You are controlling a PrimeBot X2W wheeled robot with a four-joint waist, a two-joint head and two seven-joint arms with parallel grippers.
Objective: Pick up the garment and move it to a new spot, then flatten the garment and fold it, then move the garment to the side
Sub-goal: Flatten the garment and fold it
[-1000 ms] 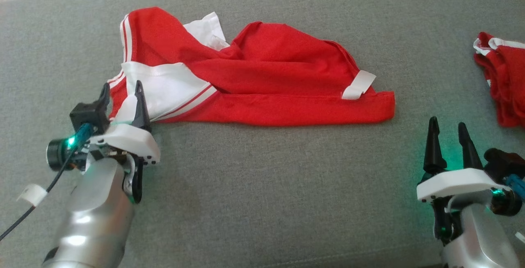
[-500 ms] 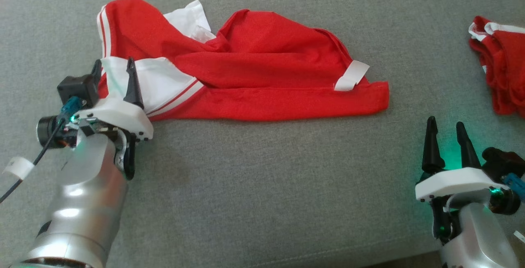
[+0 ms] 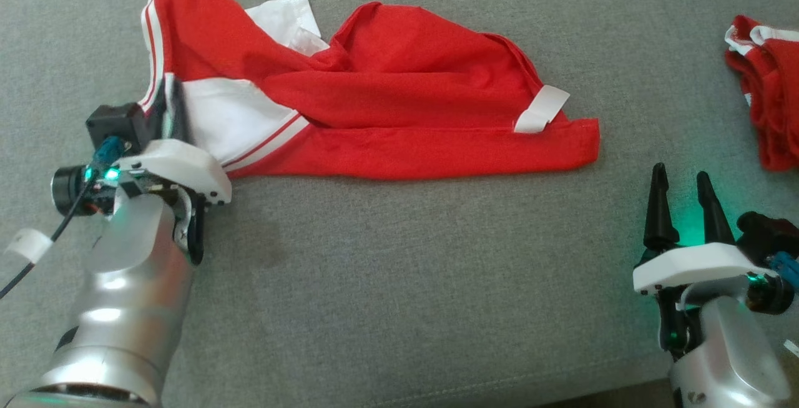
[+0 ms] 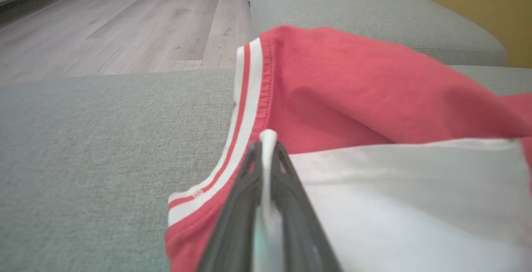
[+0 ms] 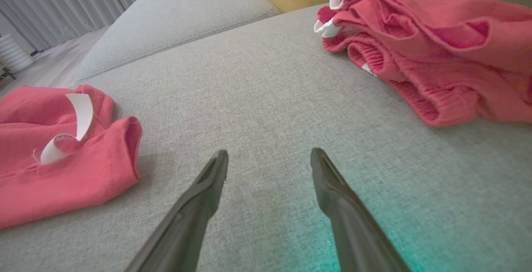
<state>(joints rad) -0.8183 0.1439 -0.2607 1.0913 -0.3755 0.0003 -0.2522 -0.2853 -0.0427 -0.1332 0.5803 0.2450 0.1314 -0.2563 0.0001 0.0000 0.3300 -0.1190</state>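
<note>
**Garment being pinched at its left end**

I am watching the red-and-white garment lying crumpled across the grey sofa cushion. In the head view it is stretching from the far left towards the middle right. My left gripper is sitting right at its left end, reaching in over the near edge. Its two dark fingers are pressing together on a fold of the white panel, just beside the red-and-white striped trim. In the left wrist view a thin ridge of white cloth is standing up between the fingertips, with almost no gap between them. The rest of the garment is resting on the cushion and running away to the right of that gripper. A white strip is curling up near its right end.

My right gripper is hovering over bare cushion, near the garment's right end and to the right of it, but apart from it. Its fingers are standing wide apart and are holding nothing. A second red piece of clothing is lying bunched further right, beyond that gripper.
</note>
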